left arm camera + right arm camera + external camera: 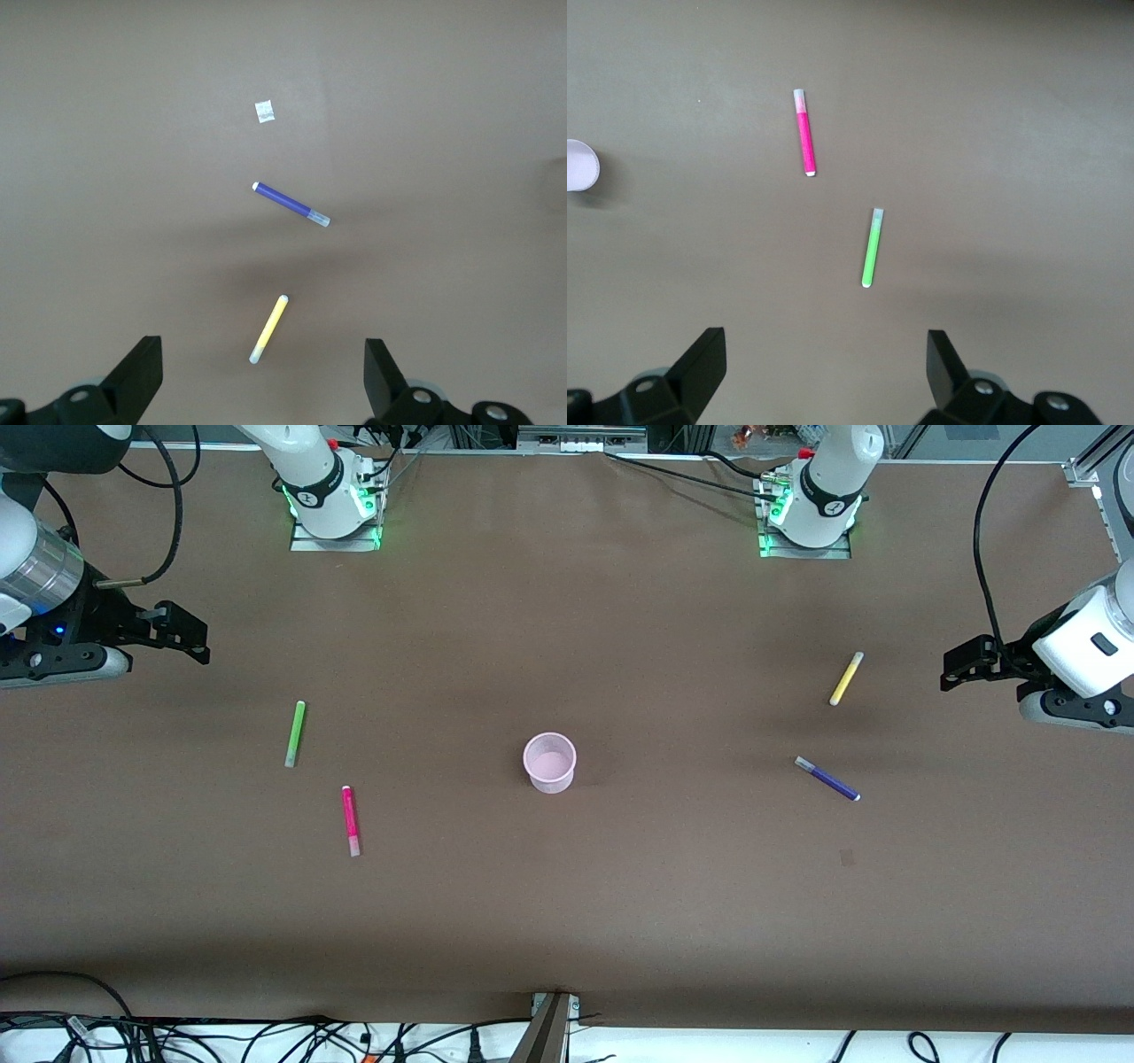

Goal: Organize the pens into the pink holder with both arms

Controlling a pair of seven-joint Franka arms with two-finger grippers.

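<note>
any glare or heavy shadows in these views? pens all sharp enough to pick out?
Front view: even light, no glare, a soft shadow beside the pink holder, a dark band along the table's near edge. Left wrist view: diffuse shadow between the purple-blue pen and yellow pen; both sharp. Right wrist view: green pen and magenta-pink pen crisp.

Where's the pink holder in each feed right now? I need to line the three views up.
Front view: the pink holder stands upright mid-table, between the two pairs of pens.
Left wrist view: not in it; only the yellow pen, purple-blue pen and a scrap of paper.
Right wrist view: more than half of it at the picture's edge.
Shared landmark: the magenta-pink pen, in front and right wrist views.
</note>
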